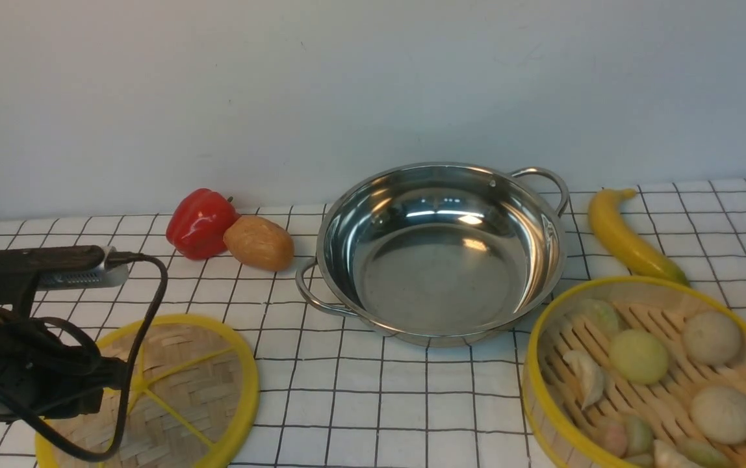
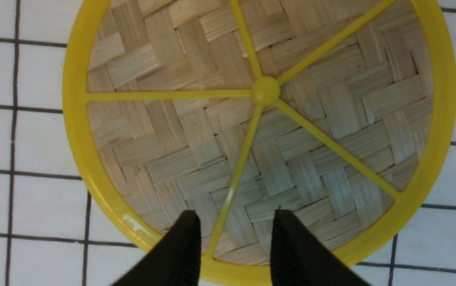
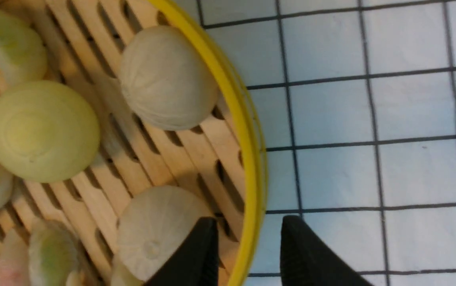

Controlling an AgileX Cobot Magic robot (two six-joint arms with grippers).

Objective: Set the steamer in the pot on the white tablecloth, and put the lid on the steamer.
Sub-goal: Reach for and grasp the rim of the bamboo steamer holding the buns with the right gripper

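Observation:
The shiny steel pot point(image 1: 441, 253) stands empty mid-table on the white tablecloth point(image 1: 379, 403). The lid point(image 1: 184, 383), a woven disc with yellow spokes, lies at the front left. My left gripper point(image 2: 234, 216) is open just above it, its fingers either side of one spoke near the rim of the lid point(image 2: 172, 139). The steamer point(image 1: 655, 377), with pale buns and dumplings, sits at the front right. My right gripper point(image 3: 248, 222) is open, one finger inside and one outside the yellow rim of the steamer point(image 3: 148, 159). Neither gripper holds anything.
A red pepper point(image 1: 199, 223) and a brown potato point(image 1: 258, 243) lie left of the pot. A yellow banana point(image 1: 630, 240) lies behind the steamer. My left arm point(image 1: 22, 364) and its cable overhang the lid. A wall closes the back.

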